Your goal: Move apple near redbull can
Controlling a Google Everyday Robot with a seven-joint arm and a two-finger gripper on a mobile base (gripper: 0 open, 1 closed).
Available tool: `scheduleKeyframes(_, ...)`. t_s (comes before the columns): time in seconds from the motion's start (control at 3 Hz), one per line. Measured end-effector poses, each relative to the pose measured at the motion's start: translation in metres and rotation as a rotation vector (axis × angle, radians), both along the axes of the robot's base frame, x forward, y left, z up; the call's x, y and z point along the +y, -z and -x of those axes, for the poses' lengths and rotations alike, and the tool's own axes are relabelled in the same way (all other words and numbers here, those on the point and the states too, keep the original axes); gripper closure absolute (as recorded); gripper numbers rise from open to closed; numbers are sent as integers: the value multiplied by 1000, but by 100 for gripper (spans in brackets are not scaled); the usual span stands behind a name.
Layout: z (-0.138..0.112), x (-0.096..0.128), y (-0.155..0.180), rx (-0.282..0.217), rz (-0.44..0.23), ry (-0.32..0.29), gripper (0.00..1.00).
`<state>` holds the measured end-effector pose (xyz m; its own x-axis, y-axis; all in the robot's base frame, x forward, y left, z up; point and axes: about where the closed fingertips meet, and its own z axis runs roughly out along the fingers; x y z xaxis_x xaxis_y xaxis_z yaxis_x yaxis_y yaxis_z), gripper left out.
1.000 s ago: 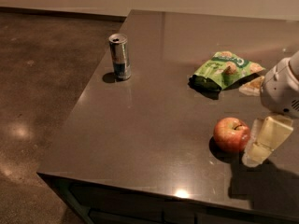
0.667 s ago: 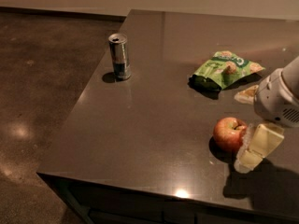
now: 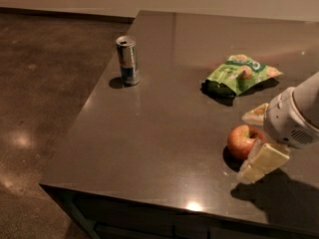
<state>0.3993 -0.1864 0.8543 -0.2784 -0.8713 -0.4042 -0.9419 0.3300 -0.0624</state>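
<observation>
- Far to the left of the gripper (image 3: 247, 146) and farther back on the table, the redbull can (image 3: 128, 60) stood upright by the table's left edge. It was in the same spot as a second earlier and well apart from the apple.
- Left of the gripper, between it and the can, the dark table (image 3: 164, 133) carried nothing. A leftward carry looked unobstructed, though the table's edge ran close behind the can.
- Just behind the gripper and a little to its left, a green snack bag (image 3: 240, 73) lay flat. It was near the far finger but apart from it. It sat off the line to the can, so I judged it a hazard only if the arm swung backward.
- Between the gripper's fingers, the apple (image 3: 243, 140) rested on the table, stem side up, unmoved over the last second.
- The gripper itself had slid left and toward the table's front edge. Its fingers, which had trailed to the apple's right, now stood one behind the fruit and one in front. They were spread wide and held nothing. Whether the near finger touched the apple could not be told.
- That shift suggested the reach was nearly done and closing came next. The carry to the can remained, and a round apple could roll from an off-centre squeeze.
</observation>
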Motion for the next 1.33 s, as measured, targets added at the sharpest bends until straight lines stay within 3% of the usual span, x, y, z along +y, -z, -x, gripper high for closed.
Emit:
scheduleKeyframes(0.67,-4,-3,-1,-39,2,-1,64)
scheduleKeyframes(1.0,-16,12,-14,-35,-19,21,87)
scheduleKeyframes(1.33,-37,47,-28,-53,-44,38,100)
